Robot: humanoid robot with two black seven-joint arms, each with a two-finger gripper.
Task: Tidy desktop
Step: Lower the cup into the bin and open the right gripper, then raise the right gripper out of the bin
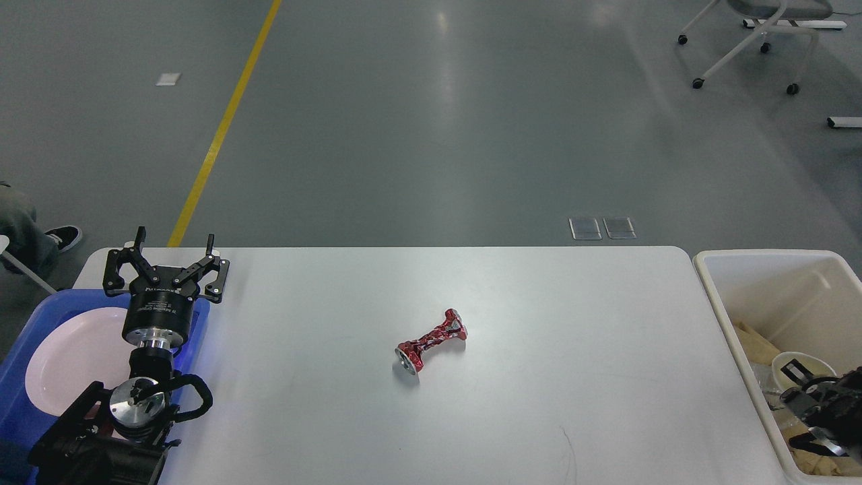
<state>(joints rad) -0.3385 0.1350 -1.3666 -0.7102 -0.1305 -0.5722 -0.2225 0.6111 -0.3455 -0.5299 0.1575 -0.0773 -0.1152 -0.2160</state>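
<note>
The white desktop (539, 296) carries one crushed red can (431, 343), lying on its side near the middle. My left gripper (166, 259) stands open at the far left, above the blue tray's far corner, with nothing between its fingers. My right gripper (805, 407) is low inside the beige bin (714, 283) at the right. Its fingers are spread, one lying over the mouth of a white paper cup (808, 360) that rests among the rubbish in the bin.
A blue tray (40, 310) with a white plate (67, 357) sits at the left edge, partly under my left arm. The bin holds crumpled paper and plastic. A shoe shows on the floor at the far left and chair legs at the top right.
</note>
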